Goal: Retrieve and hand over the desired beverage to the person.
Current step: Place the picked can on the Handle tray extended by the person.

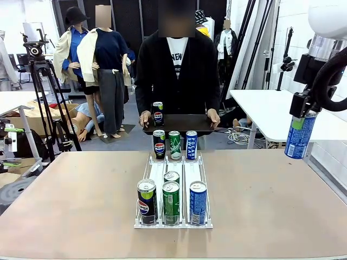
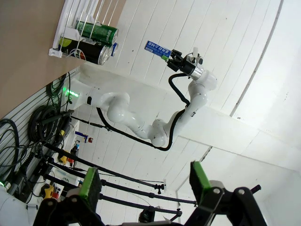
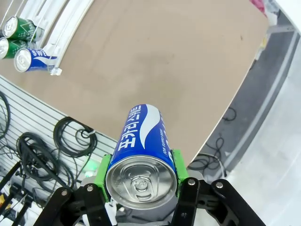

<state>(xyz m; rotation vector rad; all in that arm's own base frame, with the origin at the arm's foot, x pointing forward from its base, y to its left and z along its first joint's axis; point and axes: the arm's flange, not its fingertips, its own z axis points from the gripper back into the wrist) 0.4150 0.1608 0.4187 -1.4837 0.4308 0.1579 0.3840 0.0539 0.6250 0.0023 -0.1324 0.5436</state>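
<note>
Right wrist view: right gripper (image 3: 140,181) pinches the blue can (image 3: 143,146) near its top rim; smooth, rigid, probably slippery.

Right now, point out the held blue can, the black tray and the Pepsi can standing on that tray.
blue can (image 3: 143,136): right wrist view, on its printed side.
black tray (image 1: 184,125): front view, bare top surface.
Pepsi can (image 1: 158,115): front view, on its logo.

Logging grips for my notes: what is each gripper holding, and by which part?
The right gripper clamps a blue-and-white aluminium drink can by its sides near the top rim. The left gripper is open, holding nothing.
</note>
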